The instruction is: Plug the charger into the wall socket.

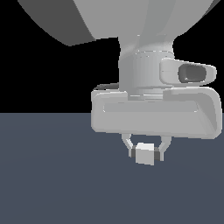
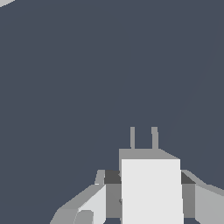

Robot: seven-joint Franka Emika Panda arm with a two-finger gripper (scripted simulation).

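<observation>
The charger (image 1: 145,154) is a small off-white boxy block held between my gripper's (image 1: 145,154) two fingers, just under the hand and above the dark floor. In the wrist view the charger (image 2: 151,188) fills the space between the fingers (image 2: 113,192), and its two thin grey prongs (image 2: 143,138) point away from the hand. The gripper is shut on the charger. The wall socket panel is not clearly in view; only a pale sliver (image 2: 5,2) shows at one corner of the wrist view, and I cannot tell what it is.
The dark blue-grey floor (image 1: 52,175) spreads under the arm in both views. My arm's large white hand and wrist (image 1: 153,109) fill the upper middle of the exterior view and hide what lies behind them.
</observation>
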